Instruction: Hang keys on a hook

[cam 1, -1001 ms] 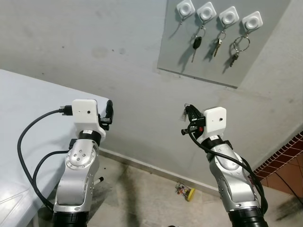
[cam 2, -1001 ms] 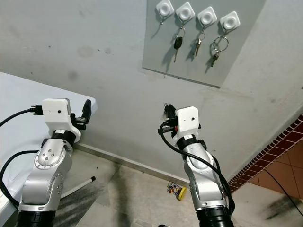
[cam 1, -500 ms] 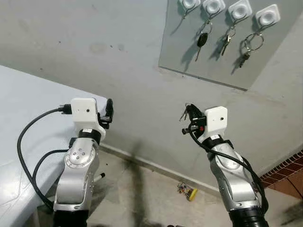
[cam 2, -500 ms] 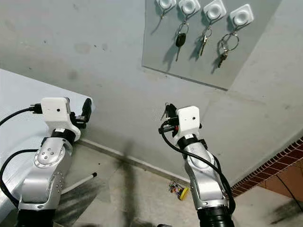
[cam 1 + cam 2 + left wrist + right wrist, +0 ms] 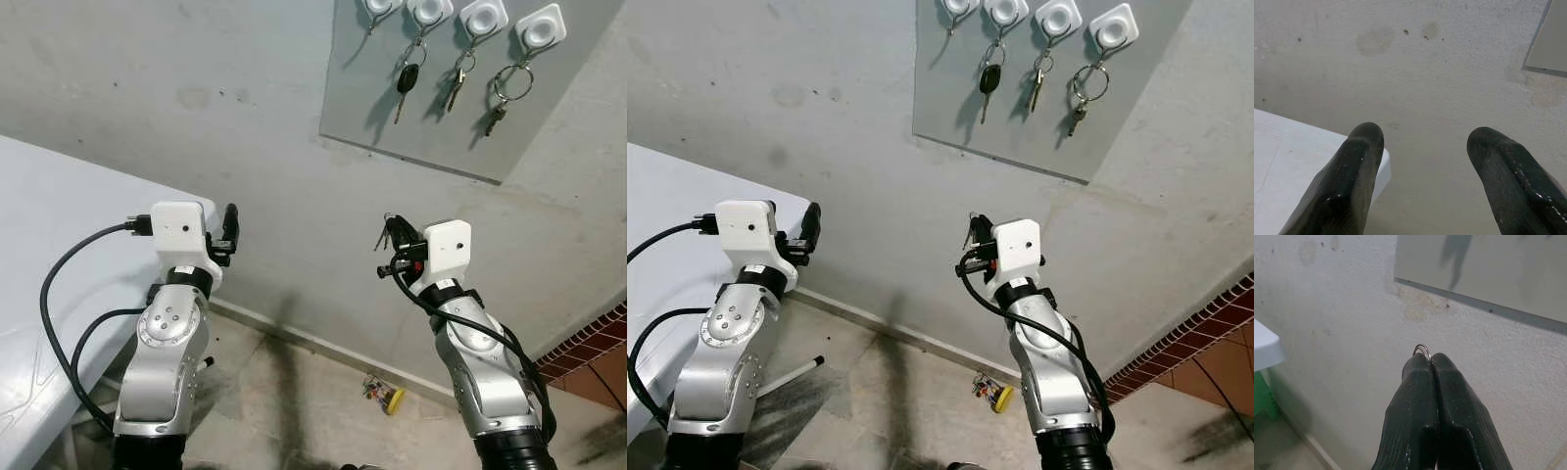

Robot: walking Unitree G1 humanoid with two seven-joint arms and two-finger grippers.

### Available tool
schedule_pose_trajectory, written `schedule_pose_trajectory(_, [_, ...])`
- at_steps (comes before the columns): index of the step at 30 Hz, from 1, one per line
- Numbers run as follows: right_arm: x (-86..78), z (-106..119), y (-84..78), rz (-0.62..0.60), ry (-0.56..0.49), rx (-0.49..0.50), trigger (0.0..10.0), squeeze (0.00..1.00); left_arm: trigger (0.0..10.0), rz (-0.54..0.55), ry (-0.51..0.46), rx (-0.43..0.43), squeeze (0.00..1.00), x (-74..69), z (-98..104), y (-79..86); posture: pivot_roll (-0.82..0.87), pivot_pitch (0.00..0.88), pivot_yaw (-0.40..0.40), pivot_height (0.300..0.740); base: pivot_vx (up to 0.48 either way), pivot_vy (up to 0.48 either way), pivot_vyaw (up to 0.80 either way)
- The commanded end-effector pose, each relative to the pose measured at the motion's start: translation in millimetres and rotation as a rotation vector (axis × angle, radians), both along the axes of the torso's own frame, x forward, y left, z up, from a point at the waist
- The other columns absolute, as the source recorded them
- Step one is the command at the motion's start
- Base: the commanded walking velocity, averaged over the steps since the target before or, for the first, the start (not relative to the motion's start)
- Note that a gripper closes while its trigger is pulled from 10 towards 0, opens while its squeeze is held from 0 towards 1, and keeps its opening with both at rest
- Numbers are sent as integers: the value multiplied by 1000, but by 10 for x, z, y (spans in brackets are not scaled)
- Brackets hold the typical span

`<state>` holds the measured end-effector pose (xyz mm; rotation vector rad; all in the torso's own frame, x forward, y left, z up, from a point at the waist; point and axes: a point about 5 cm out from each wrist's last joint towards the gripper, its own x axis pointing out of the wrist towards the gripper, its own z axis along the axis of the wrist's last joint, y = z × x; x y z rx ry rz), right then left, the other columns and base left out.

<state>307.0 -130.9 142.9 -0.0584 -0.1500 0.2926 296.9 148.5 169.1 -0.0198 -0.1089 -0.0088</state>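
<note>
The right gripper [image 5: 1432, 363] pinches a small silver key ring [image 5: 1422, 350] between closed black fingers, well below the grey wall panel [image 5: 431, 127] and its four white square hooks [image 5: 485, 17]. The left gripper [image 5: 1422, 147] hangs wide open near the white table's corner [image 5: 1382, 164].

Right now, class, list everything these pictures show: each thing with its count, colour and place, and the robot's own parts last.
Panel: one, grey, on the wall, upper right.
Hooks: four, white, in a row along the panel's top.
Hung keys: three sets, on the three right-hand hooks; the leftmost hook bare.
Table: one, white, at left.
Small item: one, yellow, on the floor by the wall.
Brick: red, lower right.
Key ring: one, silver, pinched in the right gripper.
Left gripper: black, open, near the table's corner.
Right gripper: black, below the panel.
</note>
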Motion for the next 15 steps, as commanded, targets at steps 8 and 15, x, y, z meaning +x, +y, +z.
schedule_pose_trajectory(8, [-19, 105, -9, 11, -43, 9, 10000, 0, 10000, -5, -38, -6, 0, -31, 66, 4, -56, 92, -49, 740, 270, 0, 0])
schedule_pose_trajectory(15, [-22, 103, -4, 16, -42, 10, 10000, 0, 10000, -2, -40, 0, 0, -29, 72, 5, -55, 91, -49, 740, 308, 0, 0])
